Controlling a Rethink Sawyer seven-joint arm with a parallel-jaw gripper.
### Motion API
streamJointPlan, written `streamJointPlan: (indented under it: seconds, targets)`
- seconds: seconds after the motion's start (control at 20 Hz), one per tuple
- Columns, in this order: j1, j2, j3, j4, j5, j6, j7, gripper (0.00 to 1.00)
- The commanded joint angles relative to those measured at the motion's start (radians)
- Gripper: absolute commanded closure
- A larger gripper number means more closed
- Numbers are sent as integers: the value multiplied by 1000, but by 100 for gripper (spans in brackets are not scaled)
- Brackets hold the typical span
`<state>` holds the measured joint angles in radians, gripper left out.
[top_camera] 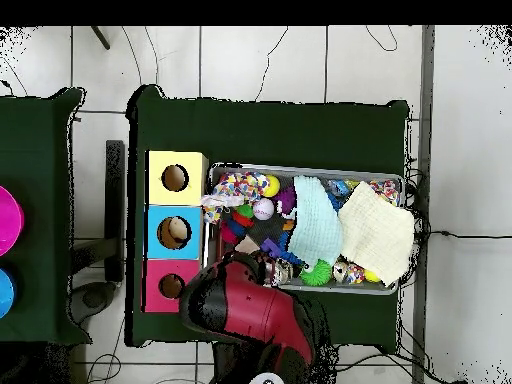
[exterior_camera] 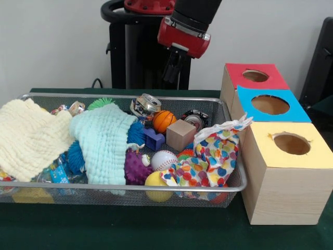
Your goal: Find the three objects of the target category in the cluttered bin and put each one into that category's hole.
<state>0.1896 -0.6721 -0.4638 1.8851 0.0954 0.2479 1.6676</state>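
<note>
The silver wire-mesh bin (exterior_camera: pixel 130 185) is full of clutter; it also shows in the overhead view (top_camera: pixel 300 168). In it lie an orange basketball (exterior_camera: pixel 164 121), a white baseball (exterior_camera: pixel 164 160), a yellow ball (exterior_camera: pixel 155 181), a purple spiky ball (exterior_camera: pixel 136 167), a wooden cube (exterior_camera: pixel 180 134), a blue block (exterior_camera: pixel 154 139) and a crushed can (exterior_camera: pixel 144 107). My gripper (exterior_camera: pixel 172 70) hangs above the bin's back edge, over the can and basketball, touching nothing. The round hole (exterior_camera: pixel 255 76) in the red-topped box is to the gripper's left, seen from my side; it also shows in the overhead view (top_camera: pixel 171 286).
A cream cloth (exterior_camera: pixel 28 135), a mint cloth (exterior_camera: pixel 104 143) and a dotted cloth (exterior_camera: pixel 216 153) cover parts of the bin. A blue-topped box (exterior_camera: pixel 294 112) and a yellow-topped box (exterior_camera: pixel 260 135) stand in a row with the red one. My arm (top_camera: pixel 250 310) hides the bin's near corner overhead.
</note>
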Motion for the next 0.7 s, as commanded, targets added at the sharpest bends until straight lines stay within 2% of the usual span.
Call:
streamJointPlan:
  seconds: [0.05, 0.55, 0.7]
  targets:
    - [17, 26, 12, -97, 32, 140, 190, 100]
    - [27, 50, 28, -95, 49, 116, 216, 100]
    - [20, 38, 34, -100, 39, 120, 196, 100]
